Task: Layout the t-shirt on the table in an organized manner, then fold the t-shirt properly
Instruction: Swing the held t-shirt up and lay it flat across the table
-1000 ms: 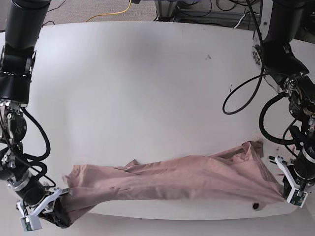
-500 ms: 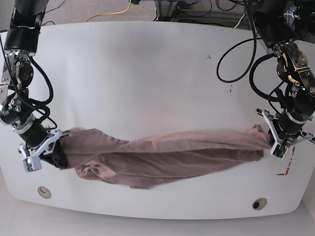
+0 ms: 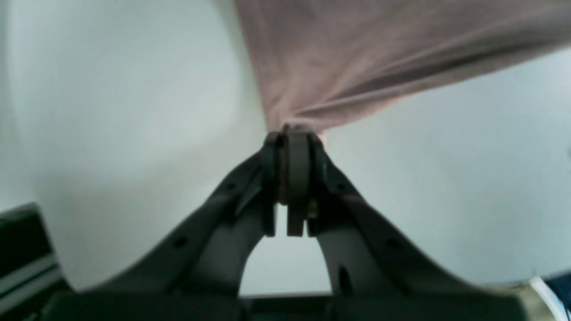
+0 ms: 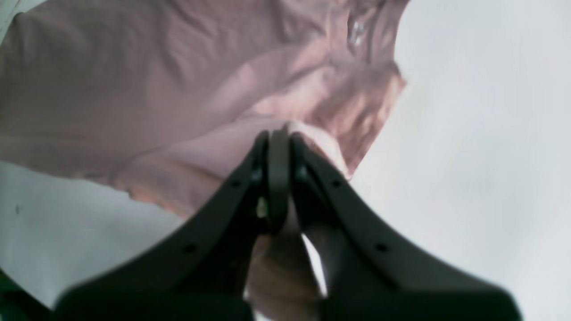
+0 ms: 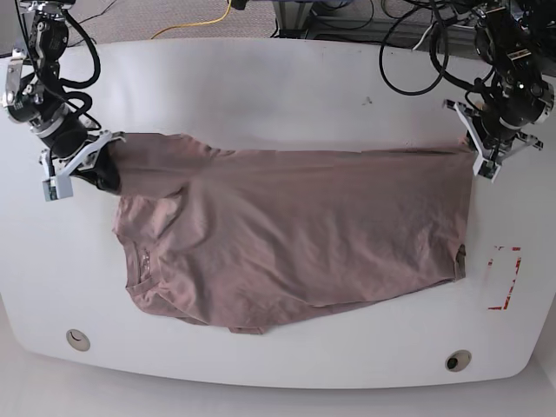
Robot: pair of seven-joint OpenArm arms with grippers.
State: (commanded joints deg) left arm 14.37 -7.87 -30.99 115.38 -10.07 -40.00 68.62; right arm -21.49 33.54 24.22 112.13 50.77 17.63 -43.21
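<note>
Dusty mauve t-shirt (image 5: 304, 230) lies across middle of white tabletop (image 5: 261, 360), near part down, far edge held at both ends. Left jaws (image 3: 292, 133) closed on one far corner; right jaws (image 4: 281, 133) closed on other, cloth bunched there. Best: pull both corners evenly, keep edge straight, lower gently, then let go. Wrinkles near right side may need smoothing. Near tabletop edge: two round holes (image 5: 78, 340). Far off: yellow cable (image 5: 193, 27), black wires, likely not in way.
</note>
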